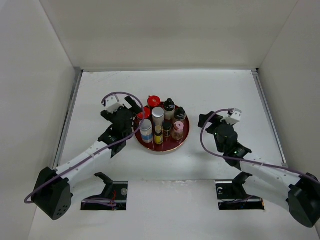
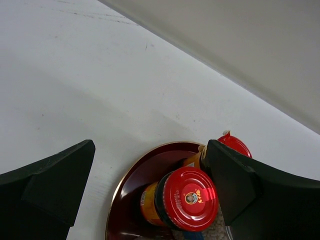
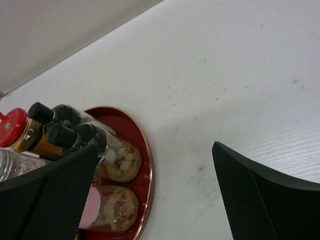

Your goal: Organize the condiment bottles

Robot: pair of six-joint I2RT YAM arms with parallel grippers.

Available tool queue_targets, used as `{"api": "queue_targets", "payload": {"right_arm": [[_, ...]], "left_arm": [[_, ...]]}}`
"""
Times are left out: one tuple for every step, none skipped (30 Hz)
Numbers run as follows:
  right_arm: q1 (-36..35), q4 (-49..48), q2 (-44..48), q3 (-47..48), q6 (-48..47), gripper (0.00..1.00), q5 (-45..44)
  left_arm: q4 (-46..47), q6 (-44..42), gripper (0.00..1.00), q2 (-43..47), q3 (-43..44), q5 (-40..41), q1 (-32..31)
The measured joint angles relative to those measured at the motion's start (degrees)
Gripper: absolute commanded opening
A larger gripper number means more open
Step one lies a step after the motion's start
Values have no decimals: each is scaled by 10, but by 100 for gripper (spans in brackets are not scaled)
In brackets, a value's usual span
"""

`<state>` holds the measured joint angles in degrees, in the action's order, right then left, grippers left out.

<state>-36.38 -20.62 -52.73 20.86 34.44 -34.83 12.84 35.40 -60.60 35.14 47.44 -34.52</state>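
Observation:
The condiment bottles stand together on a round dark red tray point(image 1: 162, 149). They include two red-lidded jars point(image 1: 153, 101), two silver-white cylinders point(image 1: 158, 115), two black-capped bottles point(image 1: 169, 105), a slim yellow-labelled bottle point(image 1: 158, 135) and a pink-capped one point(image 1: 178, 128). My left gripper point(image 1: 122, 110) is open at the tray's left edge. In the left wrist view point(image 2: 150, 200) a red-lidded jar point(image 2: 187, 198) stands between its jaws, close to the right finger point(image 2: 245, 190). My right gripper point(image 1: 209, 120) is open and empty over bare table right of the tray point(image 3: 149, 165). Its wrist view point(image 3: 155, 195) shows the pink-capped bottle point(image 3: 107, 212).
White walls close in the table at the back and on both sides. Two dark cut-outs point(image 1: 105, 195) lie in the table's near edge beside the arm bases. The second red-lidded jar point(image 2: 235, 145) stands behind the left gripper's right finger.

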Motion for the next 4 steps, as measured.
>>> {"api": "queue_targets", "payload": {"right_arm": [[0, 0, -5, 0, 3, 100, 0], [-1, -3, -9, 0, 6, 100, 0], [-1, -6, -15, 0, 8, 100, 0], [-1, -9, -20, 0, 10, 100, 0]], "left_arm": [[-3, 0, 100, -2, 1, 0, 0], [-7, 1, 100, -4, 3, 0, 0], [-11, 1, 100, -8, 8, 0, 0], [-14, 1, 100, -13, 13, 0, 0]]}}
